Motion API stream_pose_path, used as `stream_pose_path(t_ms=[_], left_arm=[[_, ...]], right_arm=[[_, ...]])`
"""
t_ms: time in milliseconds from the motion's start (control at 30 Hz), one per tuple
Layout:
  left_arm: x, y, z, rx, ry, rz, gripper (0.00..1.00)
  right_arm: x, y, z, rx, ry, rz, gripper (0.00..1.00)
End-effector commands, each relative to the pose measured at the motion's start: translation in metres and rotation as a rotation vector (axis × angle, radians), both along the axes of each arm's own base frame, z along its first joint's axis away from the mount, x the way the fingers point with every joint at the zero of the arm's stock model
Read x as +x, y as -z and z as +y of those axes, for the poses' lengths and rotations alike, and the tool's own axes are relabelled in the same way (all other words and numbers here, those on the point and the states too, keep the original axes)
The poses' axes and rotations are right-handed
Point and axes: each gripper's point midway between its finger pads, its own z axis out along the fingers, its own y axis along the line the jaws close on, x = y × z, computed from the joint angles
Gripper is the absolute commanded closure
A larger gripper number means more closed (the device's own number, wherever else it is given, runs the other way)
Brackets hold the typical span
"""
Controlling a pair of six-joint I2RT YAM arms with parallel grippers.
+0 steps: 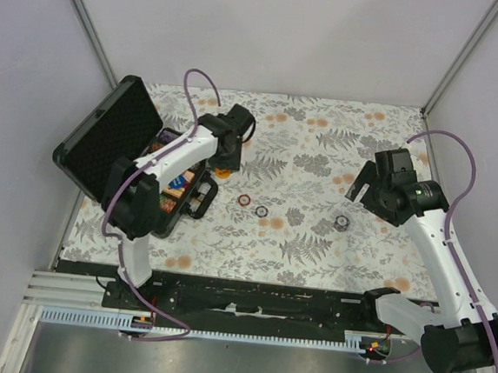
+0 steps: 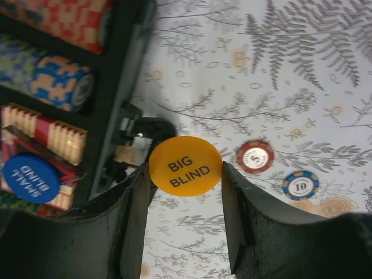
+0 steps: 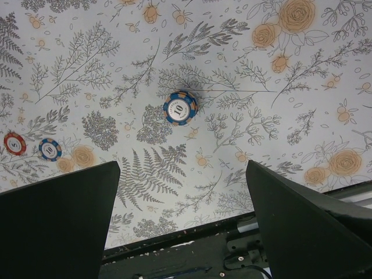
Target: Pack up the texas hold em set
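Note:
The black case [image 1: 105, 139] lies open at the left, with rows of striped chips [image 2: 58, 81] inside. A blue Small Blind button [image 2: 31, 177] rests on the red-orange card box [image 2: 43, 131] in the case. My left gripper [image 1: 227, 163] is next to the case's right edge, its fingertips [image 2: 141, 180] closed on the sides of the orange Big Blind button [image 2: 185, 165]. Loose on the cloth are a red 5 chip [image 2: 255, 157], a blue 10 chip [image 2: 300, 185] and a small stack of blue 10 chips [image 3: 179, 108]. My right gripper [image 3: 182, 168] hangs open and empty above that stack.
The floral cloth [image 1: 322, 149] covers the table. The black rail [image 3: 192, 256] at the near edge shows under my right gripper. The case lid [image 1: 91, 151] stands tilted up at the far left. White walls enclose the back and sides.

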Motion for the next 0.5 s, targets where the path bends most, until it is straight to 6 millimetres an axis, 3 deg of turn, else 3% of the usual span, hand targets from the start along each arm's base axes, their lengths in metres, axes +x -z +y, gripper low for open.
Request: stream_pose_path(t_ms=[0,467], left_arm=[[0.005,-0.028,0.043,-0.028,-0.120,-0.071,0.50],[0.005,-0.032,0.162,-0.043,-0.439,-0.103,0.50]], right_arm=[[0.005,-0.001,0.003,0.010,-0.010,-0.016,0.02],[0.006,-0.002,0.005,0.030,-0.005,-0.016,0.02]])
